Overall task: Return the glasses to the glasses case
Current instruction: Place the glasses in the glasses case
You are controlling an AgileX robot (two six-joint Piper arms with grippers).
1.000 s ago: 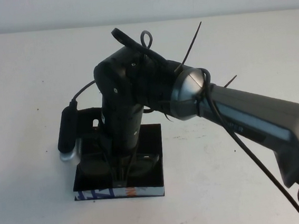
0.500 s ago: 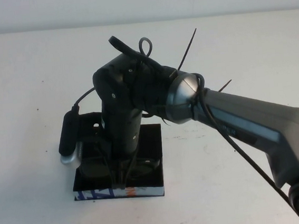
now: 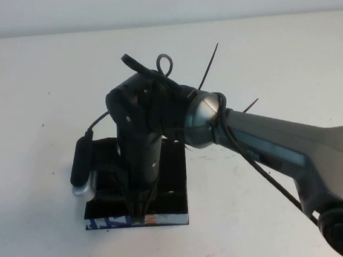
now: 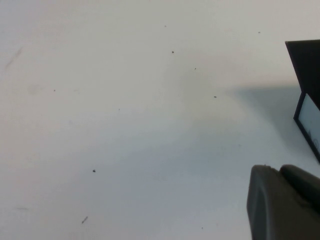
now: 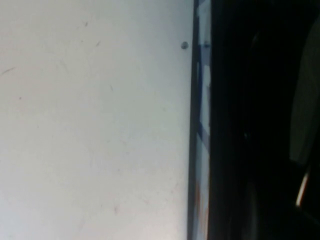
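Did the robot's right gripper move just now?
Yes. The right gripper has sunk lower into the glasses case, nearer its patterned front; the case stayed put.

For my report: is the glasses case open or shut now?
Open. In the high view the glasses case shows its black inside, and the right tool reaches down into it.

Table (image 3: 29, 105): flat white matte surface, scattered dark specks. Directly on it: one black rectangular glasses case (image 3: 175, 170), lid open, blue, white and orange patterned front side facing the robot.
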